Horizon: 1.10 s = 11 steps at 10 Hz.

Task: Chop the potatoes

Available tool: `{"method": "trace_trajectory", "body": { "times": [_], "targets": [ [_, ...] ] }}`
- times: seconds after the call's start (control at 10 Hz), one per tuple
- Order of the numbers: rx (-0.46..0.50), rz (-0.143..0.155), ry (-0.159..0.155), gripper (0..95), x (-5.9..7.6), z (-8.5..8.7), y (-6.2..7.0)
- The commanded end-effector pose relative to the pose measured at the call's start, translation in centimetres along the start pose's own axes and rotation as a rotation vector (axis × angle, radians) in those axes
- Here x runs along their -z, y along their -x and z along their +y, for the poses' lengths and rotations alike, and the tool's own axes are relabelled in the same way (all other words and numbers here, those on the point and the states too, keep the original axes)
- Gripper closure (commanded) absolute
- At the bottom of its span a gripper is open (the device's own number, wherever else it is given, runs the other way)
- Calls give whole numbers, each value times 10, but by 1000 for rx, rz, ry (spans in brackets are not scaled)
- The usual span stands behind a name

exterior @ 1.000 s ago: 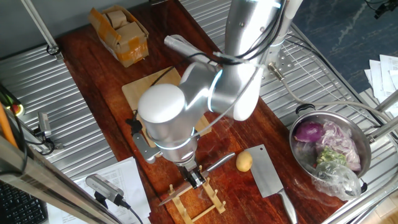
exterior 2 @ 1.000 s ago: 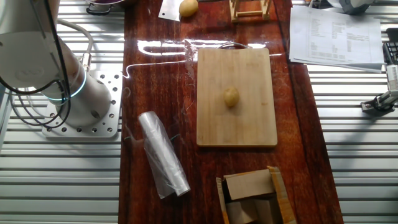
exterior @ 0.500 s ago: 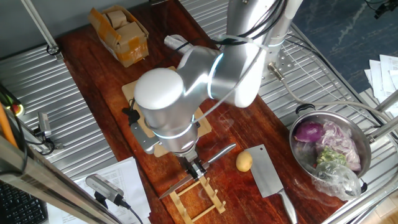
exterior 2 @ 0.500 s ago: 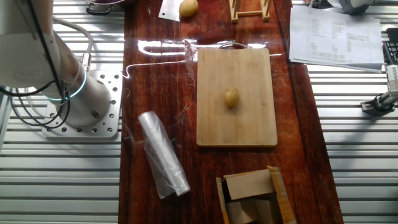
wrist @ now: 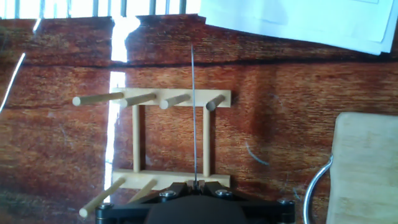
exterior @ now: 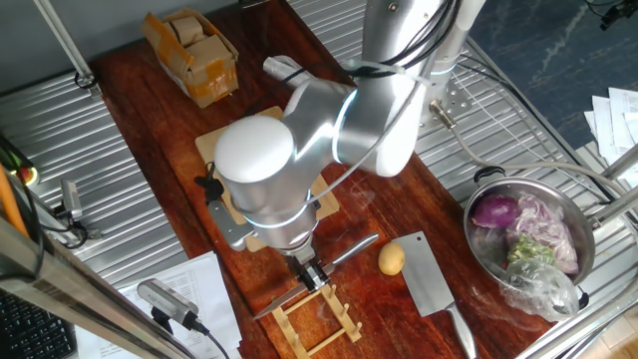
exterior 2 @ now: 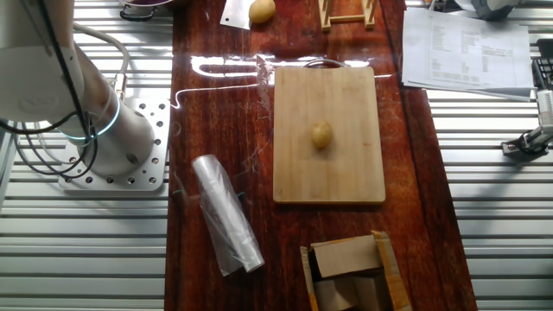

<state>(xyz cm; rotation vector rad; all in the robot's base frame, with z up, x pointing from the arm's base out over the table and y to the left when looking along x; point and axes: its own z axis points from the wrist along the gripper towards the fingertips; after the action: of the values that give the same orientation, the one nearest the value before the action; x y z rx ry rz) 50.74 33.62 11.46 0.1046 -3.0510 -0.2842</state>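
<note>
One yellow-tan potato (exterior 2: 321,134) lies in the middle of the wooden cutting board (exterior 2: 346,177). A second potato (exterior: 391,259) (exterior 2: 262,10) rests on the table beside a cleaver (exterior: 429,284). My gripper (exterior: 312,271) (wrist: 198,184) is shut on a slim knife (exterior: 279,304) just above the wooden knife rack (exterior: 319,321) (wrist: 171,134). In the hand view the knife blade (wrist: 193,112) shows edge-on as a thin line running out over the rack. The arm hides most of the cutting board (exterior: 234,135) in one fixed view.
A steel bowl (exterior: 588,249) with a purple onion and scraps stands at the right. A cardboard box (exterior: 194,55) (exterior 2: 350,272) sits past the board. A roll of plastic (exterior 2: 226,216) lies beside the robot base. Papers (exterior 2: 467,47) (wrist: 298,18) lie by the rack.
Over the last second the arm shifted slightly up and away from the rack with the knife held. Between half a second ago and now it has hardly moved.
</note>
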Motion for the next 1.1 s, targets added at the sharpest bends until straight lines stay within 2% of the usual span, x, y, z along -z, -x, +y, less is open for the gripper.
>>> {"method": "trace_trajectory", "body": {
  "times": [0.1, 0.2, 0.3, 0.4, 0.6, 0.8, 1.1],
  "targets": [
    [2, 19, -8, 950, 0, 1, 2],
    [26, 37, -24, 950, 11, -1, -3],
    [29, 39, -23, 950, 14, -2, -5],
    [59, 45, -14, 950, 29, -14, -12],
    [94, 49, -15, 950, 41, -27, -18],
    [92, 51, -24, 950, 41, -27, -18],
    [38, 32, -59, 950, 41, -27, -18]
  ]
}}
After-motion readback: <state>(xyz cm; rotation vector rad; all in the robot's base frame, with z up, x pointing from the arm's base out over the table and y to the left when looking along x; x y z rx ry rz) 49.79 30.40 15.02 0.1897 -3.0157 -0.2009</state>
